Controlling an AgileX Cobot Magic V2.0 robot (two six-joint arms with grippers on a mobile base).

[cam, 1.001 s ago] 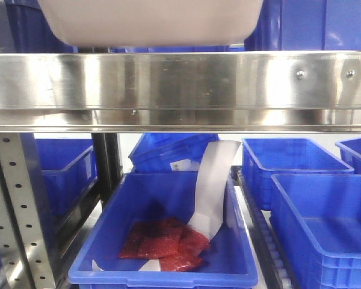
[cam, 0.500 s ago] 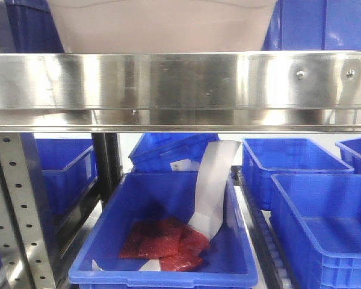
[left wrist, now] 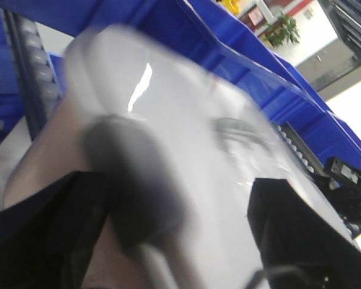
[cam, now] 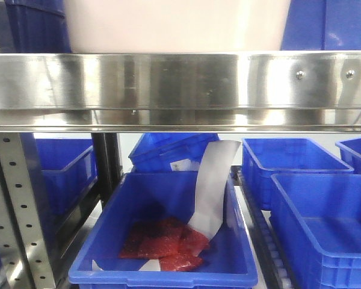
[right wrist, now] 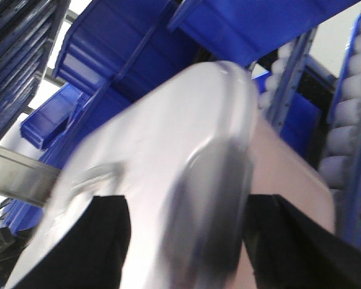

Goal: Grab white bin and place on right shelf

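The white bin (cam: 174,24) fills the top of the front view, and its bottom is hidden behind the steel front rail of the right shelf (cam: 168,81). In the left wrist view the bin (left wrist: 186,108) is blurred, and my left gripper (left wrist: 174,235) has its black fingers (left wrist: 295,229) on either side of the lid rim at one end. In the right wrist view the bin (right wrist: 156,138) runs away from my right gripper (right wrist: 189,241), whose fingers (right wrist: 96,241) straddle the lid edge at the other end. Both grippers hold the bin.
Blue crates (cam: 325,24) stand behind the bin on the shelf. Below the rail, a blue crate (cam: 168,280) holds red packets (cam: 162,241) and a white paper strip (cam: 213,186). More blue crates (cam: 325,223) sit at the right. A perforated upright (cam: 21,211) is at the left.
The bin has come down and shifted a little right. Its underside, visible above the rail a second ago, is now hidden behind the rail.
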